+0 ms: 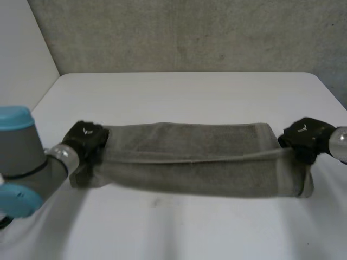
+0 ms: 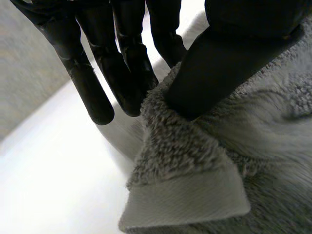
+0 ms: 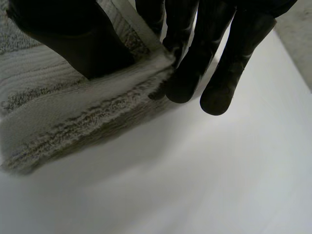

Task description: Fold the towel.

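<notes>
The left hand (image 1: 84, 140) and right hand (image 1: 303, 138) each pinch a towel (image 1: 190, 165) end between thumb and fingers (image 2: 97, 92). Either shallow pinch could slip, dropping that end and skewing the fold.

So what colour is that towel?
The towel is grey, with a plain woven edge band; best in the left wrist view.

Grey towel (image 1: 190, 157), black left hand (image 1: 84, 138) and right hand (image 1: 303, 135), white table (image 1: 190, 92).
</notes>
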